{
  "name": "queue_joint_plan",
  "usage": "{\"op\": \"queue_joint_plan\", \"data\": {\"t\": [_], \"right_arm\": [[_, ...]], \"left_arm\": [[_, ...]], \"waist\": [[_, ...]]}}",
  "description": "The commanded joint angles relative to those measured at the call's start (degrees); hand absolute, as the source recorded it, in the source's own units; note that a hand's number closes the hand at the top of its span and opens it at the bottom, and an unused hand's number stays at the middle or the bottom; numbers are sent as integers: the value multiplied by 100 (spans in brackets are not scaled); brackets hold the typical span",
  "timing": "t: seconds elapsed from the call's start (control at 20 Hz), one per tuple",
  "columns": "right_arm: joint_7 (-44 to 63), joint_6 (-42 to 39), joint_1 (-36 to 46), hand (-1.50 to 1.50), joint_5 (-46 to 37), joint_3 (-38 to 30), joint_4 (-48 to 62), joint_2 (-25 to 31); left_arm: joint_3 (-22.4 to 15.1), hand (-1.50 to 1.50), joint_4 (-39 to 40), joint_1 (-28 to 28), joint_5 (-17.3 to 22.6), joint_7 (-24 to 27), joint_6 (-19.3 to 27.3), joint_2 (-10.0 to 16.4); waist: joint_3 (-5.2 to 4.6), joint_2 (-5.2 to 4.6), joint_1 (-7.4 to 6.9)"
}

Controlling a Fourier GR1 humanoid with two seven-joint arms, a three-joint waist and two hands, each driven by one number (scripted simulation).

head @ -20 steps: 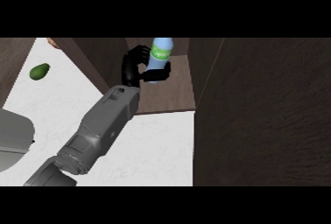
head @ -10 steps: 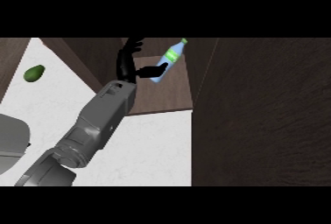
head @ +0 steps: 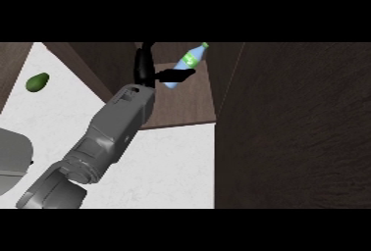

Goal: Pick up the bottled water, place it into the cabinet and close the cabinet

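Nearest you, the left forearm (head: pixel 109 132) is crossing the white counter (head: pixel 167 166) from the near left toward the open cabinet (head: pixel 181 110). Farther in, your left hand (head: pixel 145 68) has its fingers together and its thumb lying across the bottled water (head: pixel 190 59). The bottle is tilting inside the cabinet, green cap far right. An avocado (head: pixel 38 82) is lying far left.

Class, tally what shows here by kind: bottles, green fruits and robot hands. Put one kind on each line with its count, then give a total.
Bottles: 1, the bottled water
Green fruits: 1, the green fruit on the counter
Robot hands: 1, the left hand
Total: 3
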State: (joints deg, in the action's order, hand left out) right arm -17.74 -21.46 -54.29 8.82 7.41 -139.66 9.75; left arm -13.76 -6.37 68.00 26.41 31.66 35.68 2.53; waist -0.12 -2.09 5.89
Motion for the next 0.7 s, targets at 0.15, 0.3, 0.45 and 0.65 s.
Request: {"op": "queue_joint_plan", "data": {"t": [0.15,0.3,0.45,0.65], "right_arm": [[199,-28,-224,-150,206,283,-346,-105],[468,-35,-73,-150,420,71,-520,67],[371,-10,-13,-150,496,-31,-355,-14],[490,100,-282,-150,154,441,-660,-215]], "left_arm": [[406,-150,-435,24,315,663,-919,16],[459,-150,-519,44,334,828,-1229,-172],[518,-150,-530,-37,347,883,-1396,-244],[390,-150,-809,-111,414,715,-1243,-249]], "waist": [[-4,53,-105],[1,81,-257],[8,132,-330],[7,183,-339]]}}
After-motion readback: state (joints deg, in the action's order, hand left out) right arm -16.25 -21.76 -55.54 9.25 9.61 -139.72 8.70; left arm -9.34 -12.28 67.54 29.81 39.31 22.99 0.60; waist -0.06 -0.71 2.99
